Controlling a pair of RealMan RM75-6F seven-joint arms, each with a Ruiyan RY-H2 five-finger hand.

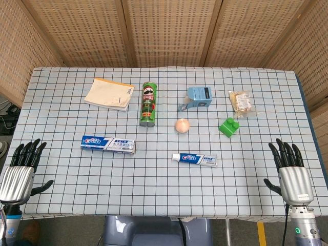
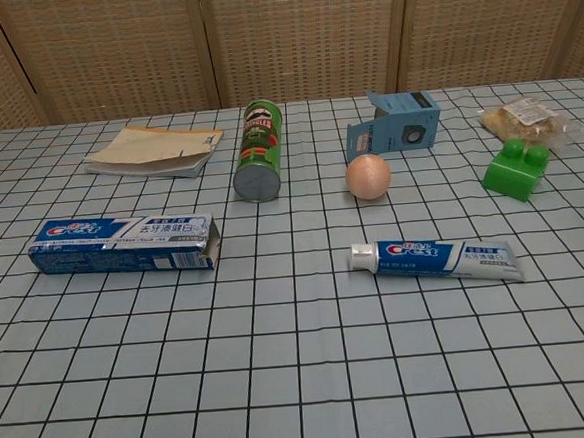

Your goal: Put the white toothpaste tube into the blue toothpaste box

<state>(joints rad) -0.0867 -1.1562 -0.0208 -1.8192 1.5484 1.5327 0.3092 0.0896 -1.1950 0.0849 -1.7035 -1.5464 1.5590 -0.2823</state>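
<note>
Tube (image 1: 195, 159): I see it lying flat on the table (image 1: 154, 189), cap end pointing towards the box, well apart from it on the box's right.
Box (image 1: 108, 143): lying on its side, the flap at the end nearer the tube open (clearest in the chest view); nothing touches it.
Left robot hand (image 1: 19, 171): held above the table's near edge, on the far side of the box from the tube, fingers straight and apart, holding nothing.
Right robot hand (image 1: 291, 171): at the near edge beyond the tube from the box, fingers spread, holding nothing.
Can (image 1: 148, 104): green, lying just behind the box's open end.
Notepad (image 1: 108, 94): behind the box, left of the can.
Ball (image 1: 182, 125): between the can and the tube, further back than the box.
Blue carton (image 1: 199, 97): behind the ball.
Green block (image 1: 229, 126): right of the ball.
Snack bag (image 1: 241, 101): behind the block, farthest from the box.
</note>
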